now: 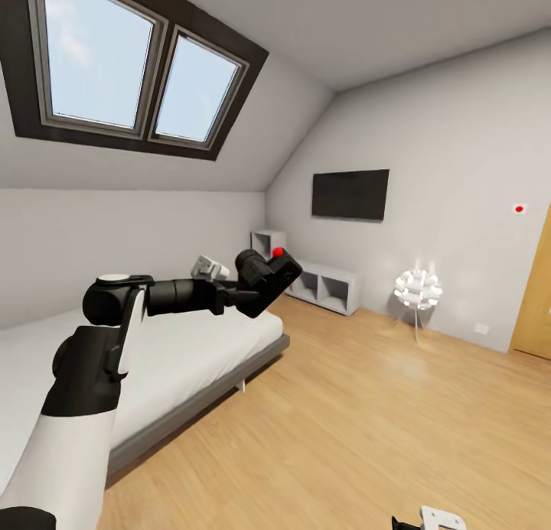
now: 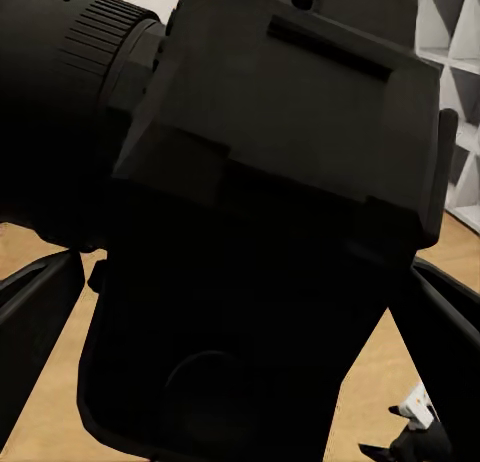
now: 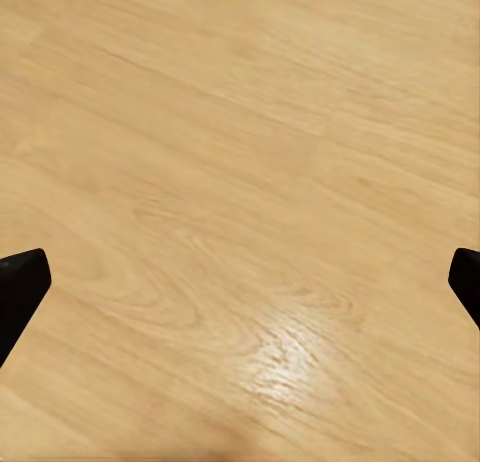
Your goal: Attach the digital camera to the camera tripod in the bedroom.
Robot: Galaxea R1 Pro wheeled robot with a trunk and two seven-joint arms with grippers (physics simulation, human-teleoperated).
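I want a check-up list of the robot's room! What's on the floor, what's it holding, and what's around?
Surface: bare light wood floor.
Job's things: black camera with red button, held up over the bed; tripod nothing seen.
Clutter: white flower lamp on the floor.
Grippers: left gripper shut on the camera; right gripper, fingers wide apart over floor.
Cables: nothing seen.
Surroundings: skylights, wall TV, white shelf.
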